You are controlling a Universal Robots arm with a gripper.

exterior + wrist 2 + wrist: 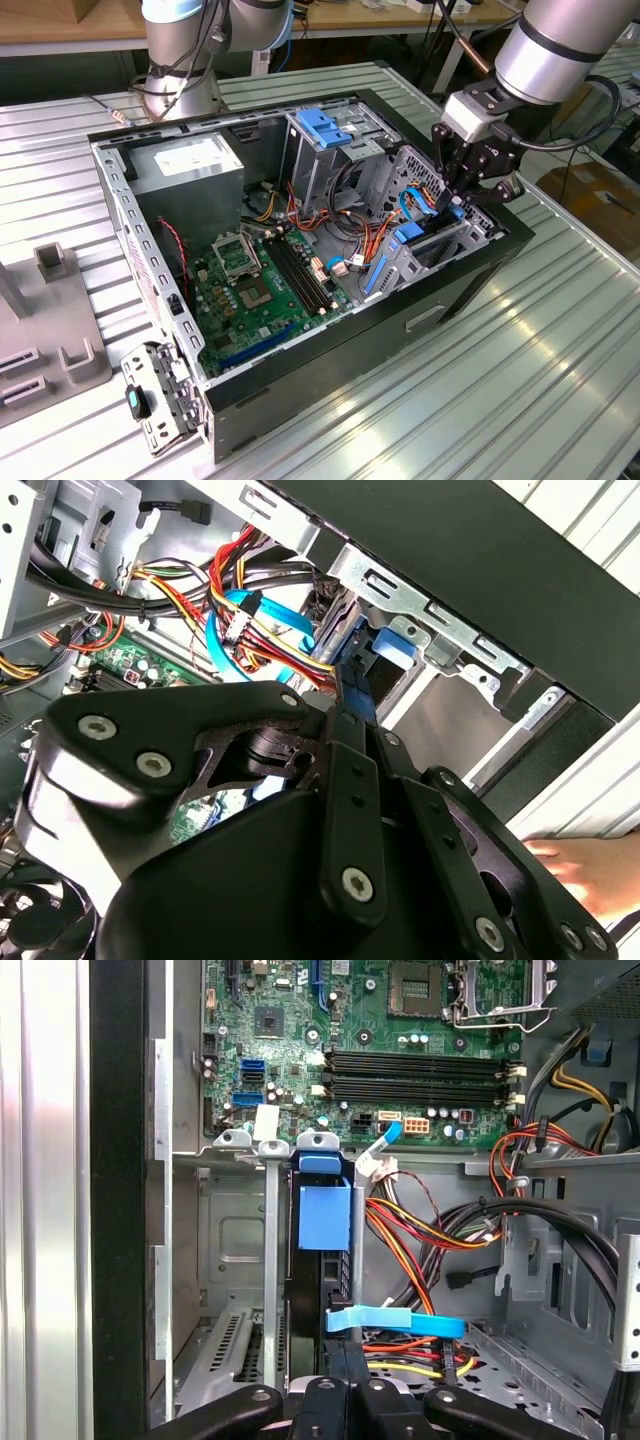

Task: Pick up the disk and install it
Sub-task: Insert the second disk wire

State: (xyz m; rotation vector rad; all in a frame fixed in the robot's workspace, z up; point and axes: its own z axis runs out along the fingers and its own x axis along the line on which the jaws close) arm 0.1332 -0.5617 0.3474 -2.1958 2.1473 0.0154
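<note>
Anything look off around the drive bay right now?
A person's hand shows in the second wrist view, just outside the computer case, close to the gripper. The disk sits edge-up in its bay, not visibly askew.

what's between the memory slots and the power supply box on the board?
In the exterior view, the processor socket with its metal frame sits between the memory slots and the power supply box, with bare green board around it.
</note>
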